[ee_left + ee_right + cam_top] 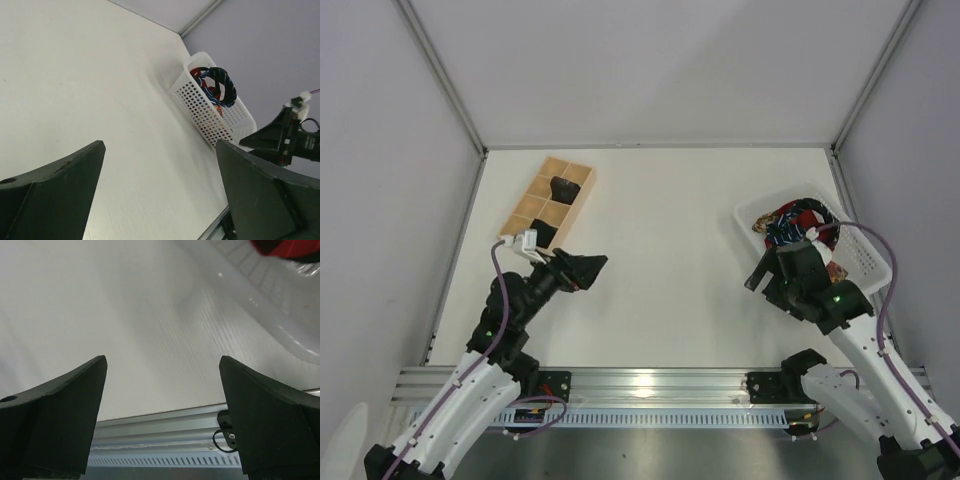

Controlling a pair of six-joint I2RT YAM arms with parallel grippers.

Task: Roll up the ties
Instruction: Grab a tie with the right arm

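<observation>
- L jaws and R jaws both standing wide open, gripping nothing.
- Ties lying tangled in basket, just beyond R jaws, well apart from L jaws.
- Risk: R jaws snagging several ties together and dragging the light basket.

We see a robotics lab cell: grey panel walls with metal corner posts close in a white table ahead of the left claw and right claw, and a slotted aluminium mounting rail lies behind them.
</observation>
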